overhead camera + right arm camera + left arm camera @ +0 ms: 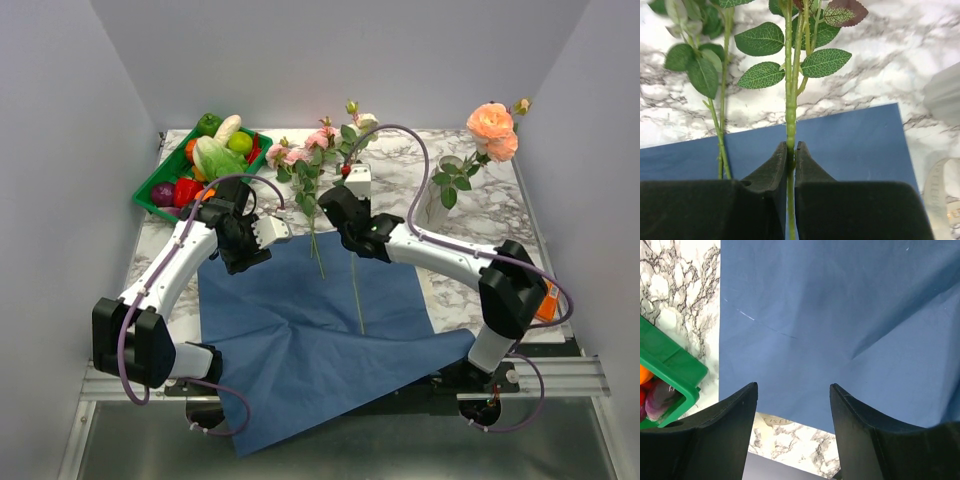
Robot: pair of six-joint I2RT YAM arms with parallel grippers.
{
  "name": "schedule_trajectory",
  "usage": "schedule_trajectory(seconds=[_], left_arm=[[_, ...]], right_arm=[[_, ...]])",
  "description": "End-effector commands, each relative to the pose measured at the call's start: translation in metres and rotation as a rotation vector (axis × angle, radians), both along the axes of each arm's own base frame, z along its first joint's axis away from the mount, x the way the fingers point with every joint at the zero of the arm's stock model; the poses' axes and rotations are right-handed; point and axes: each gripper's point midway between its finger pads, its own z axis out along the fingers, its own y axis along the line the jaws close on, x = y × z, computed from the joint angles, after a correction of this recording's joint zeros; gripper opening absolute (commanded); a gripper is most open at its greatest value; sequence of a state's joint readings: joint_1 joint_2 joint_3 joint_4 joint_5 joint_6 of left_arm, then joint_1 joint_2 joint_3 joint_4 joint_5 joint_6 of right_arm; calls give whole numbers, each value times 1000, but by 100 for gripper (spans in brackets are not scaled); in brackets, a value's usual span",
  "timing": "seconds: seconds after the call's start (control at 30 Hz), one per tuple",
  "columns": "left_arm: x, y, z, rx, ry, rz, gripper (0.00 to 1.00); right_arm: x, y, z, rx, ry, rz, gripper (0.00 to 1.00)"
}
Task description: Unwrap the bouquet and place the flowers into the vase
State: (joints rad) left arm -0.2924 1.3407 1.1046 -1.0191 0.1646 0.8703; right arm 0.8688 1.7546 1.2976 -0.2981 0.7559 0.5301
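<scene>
- Marble table (470, 190), white with grey veins, under everything.
- Blue paper sheet (290, 320), unwrapped and spread open over the near middle of the table, lightly creased, near-left corner hanging past the near edge.
- Green tray (143, 197) of vegetables and fruit at the far left corner, a strip of bare marble between it and the sheet.
- Loose flowers (315, 150), pink and cream roses with green leaves, lying at the far middle, blooms on the marble, thin stems reaching near onto the sheet.
- Vase (436, 208), pale, upright at the far right, already holding peach roses (492, 130) that lean right.
- Left gripper (792, 390), above the sheet's far-left part, near the tray, fingers spread wide with nothing between them.
- Right gripper (792, 147), at the sheet's far edge, fingers pinched narrow on one rose stem (791, 100), just below its leaves.
- Second stem (720, 135), just left of the held one, untouched.
</scene>
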Motion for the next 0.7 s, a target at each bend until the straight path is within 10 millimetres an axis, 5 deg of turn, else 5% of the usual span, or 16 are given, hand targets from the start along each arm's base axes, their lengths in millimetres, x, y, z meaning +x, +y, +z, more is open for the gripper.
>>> schedule_trajectory(seconds=[0.0,0.07,0.23,0.3,0.43,0.53,0.67], left_arm=[[-2,0,5,-5,-27,3,68],[-1,-1,5,-10,-29,6,68],[0,-1,10,-18,-47,8,68],[0,-1,10,-20,-46,13,68],[-2,0,11,-17,-55,13,68],[-2,0,13,-21,-61,17,68],[-1,-1,14,-23,-62,18,68]], right_arm=[[4,-10,58,-54,-201,-26,1],[0,-17,89,-44,-282,-29,1],[-7,-36,205,5,-577,-26,1],[-18,-60,271,26,-775,-52,1],[-31,-100,365,38,-1044,-113,1],[-42,-133,423,23,-1270,-184,1],[-31,-155,455,-16,-1355,-242,1]])
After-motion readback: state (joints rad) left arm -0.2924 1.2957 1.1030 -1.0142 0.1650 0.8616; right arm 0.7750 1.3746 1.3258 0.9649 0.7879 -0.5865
